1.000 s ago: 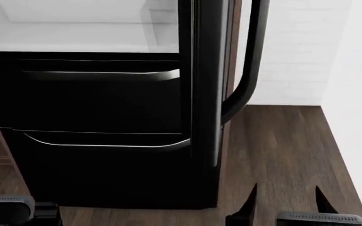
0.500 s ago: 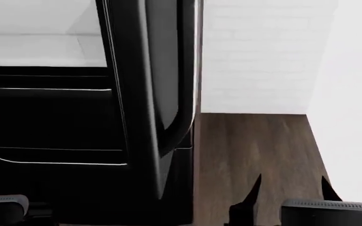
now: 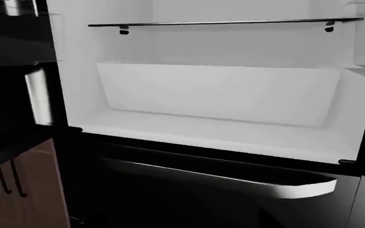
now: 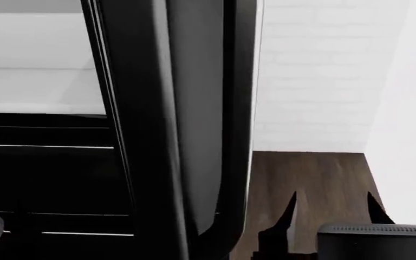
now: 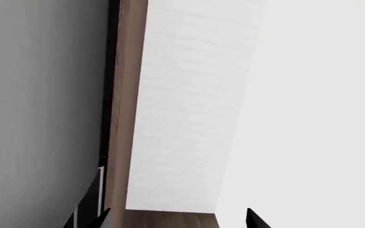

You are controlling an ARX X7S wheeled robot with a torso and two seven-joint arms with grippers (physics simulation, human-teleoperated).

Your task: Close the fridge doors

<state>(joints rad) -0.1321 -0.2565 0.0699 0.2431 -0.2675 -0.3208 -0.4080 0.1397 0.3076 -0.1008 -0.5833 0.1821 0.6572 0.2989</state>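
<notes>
One of the fridge doors point(image 4: 238, 81) stands open, filling the middle of the head view almost edge-on, its long curved handle point(image 4: 197, 162) facing me. Left of it shows the fridge's white interior point(image 4: 34, 81). The left wrist view looks straight into that interior point(image 3: 220, 95), with a shelf point(image 3: 227, 22) and a white bin. My right gripper point(image 4: 331, 208) is open and empty, low to the right of the door over the floor, and shows again point(image 5: 177, 218) in its wrist view. The left gripper's fingers are lost against black.
Two black drawers point(image 4: 49, 173) sit under the interior, one with a curved handle point(image 3: 296, 187). A brown cabinet point(image 3: 24, 190) and dark counter stand left of the fridge. A white brick wall point(image 4: 309, 81) and wood floor point(image 4: 309, 179) lie right of the door.
The open door now spans much more of the head view and sits further left than a second ago. The floor line has dropped lower. The right gripper keeps its place in the view.
</notes>
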